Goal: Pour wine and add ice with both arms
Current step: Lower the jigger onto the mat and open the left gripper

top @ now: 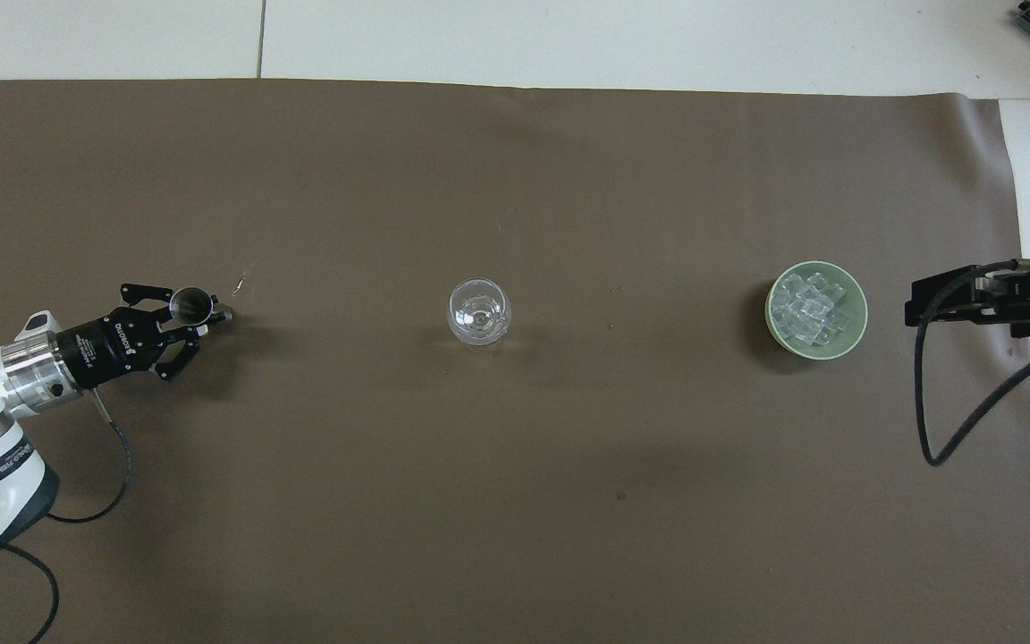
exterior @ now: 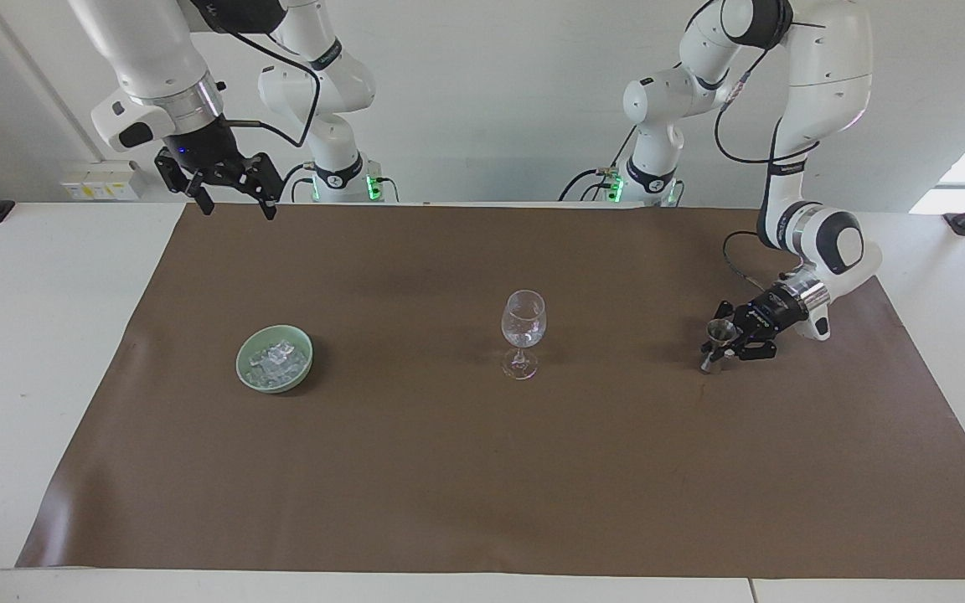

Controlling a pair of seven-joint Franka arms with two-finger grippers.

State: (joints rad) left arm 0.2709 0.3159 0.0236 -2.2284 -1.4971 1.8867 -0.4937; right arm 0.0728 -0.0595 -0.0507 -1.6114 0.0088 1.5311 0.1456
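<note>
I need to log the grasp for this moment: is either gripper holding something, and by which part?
The left gripper is shut on a small metal measuring cup, gripped around its narrow waist. The right gripper is open and holds nothing.
</note>
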